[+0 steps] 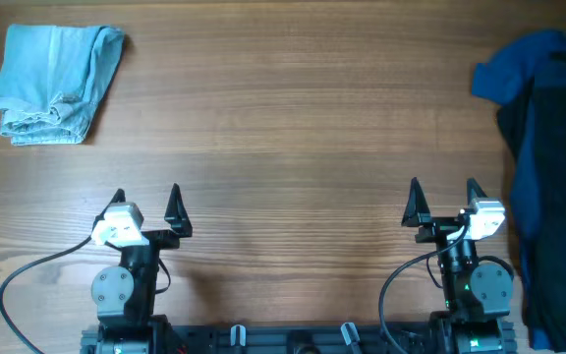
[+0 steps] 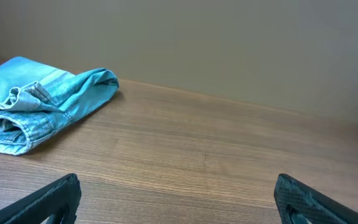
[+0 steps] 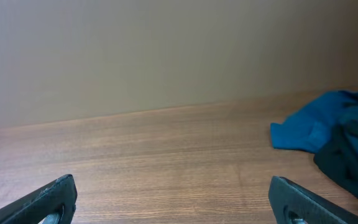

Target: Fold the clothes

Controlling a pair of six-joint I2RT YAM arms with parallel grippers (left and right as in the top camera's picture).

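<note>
Left gripper (image 1: 145,197) and right gripper (image 1: 443,192) spread, empty, lower overhead frame; denim shorts (image 1: 55,84) bundled upper left | left wrist: shorts upper left, probably fully folded; square edges gently | right wrist: navy pile (image 3: 347,143) right, leave untouched.

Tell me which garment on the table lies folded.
The light blue denim shorts at the far left; the dark blue garments on the right lie crumpled.

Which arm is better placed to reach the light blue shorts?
Probably left. The shorts lie on its side, ahead of the open left hand; the right hand sits opposite, beside the dark clothes.
</note>
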